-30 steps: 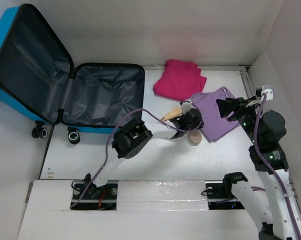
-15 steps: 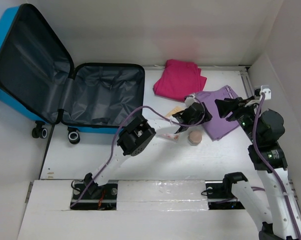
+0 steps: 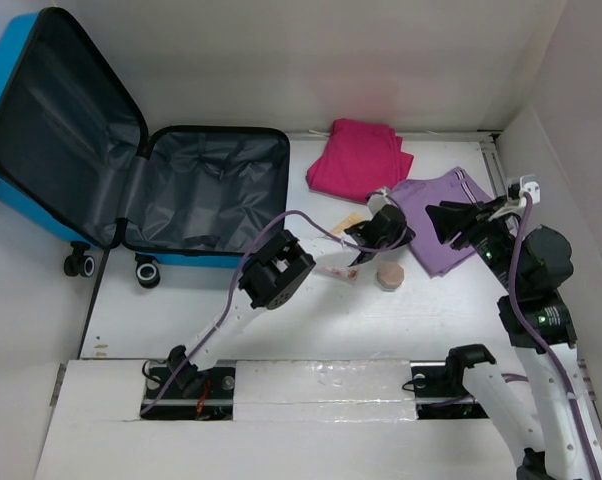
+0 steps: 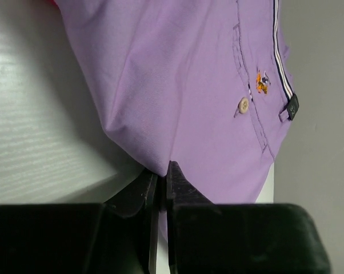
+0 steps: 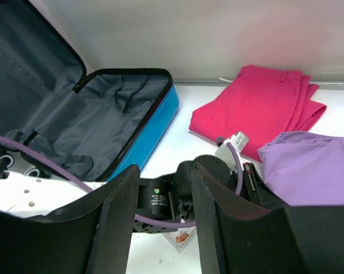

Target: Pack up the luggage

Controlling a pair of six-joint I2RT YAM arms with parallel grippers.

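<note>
One open suitcase (image 3: 1, 90), one pink garment (image 3: 359, 158), one purple garment (image 4: 178, 85). Left gripper (image 4: 162, 171) pinched together at purple garment's edge; right gripper (image 5: 165, 171) apart, empty.

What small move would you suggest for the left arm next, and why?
Probably lift it slightly. Its jaws stand shut, apparently on the edge of the purple garment, which lies flat on the table; a lift would show whether the grip holds before carrying it to the open luggage.
</note>
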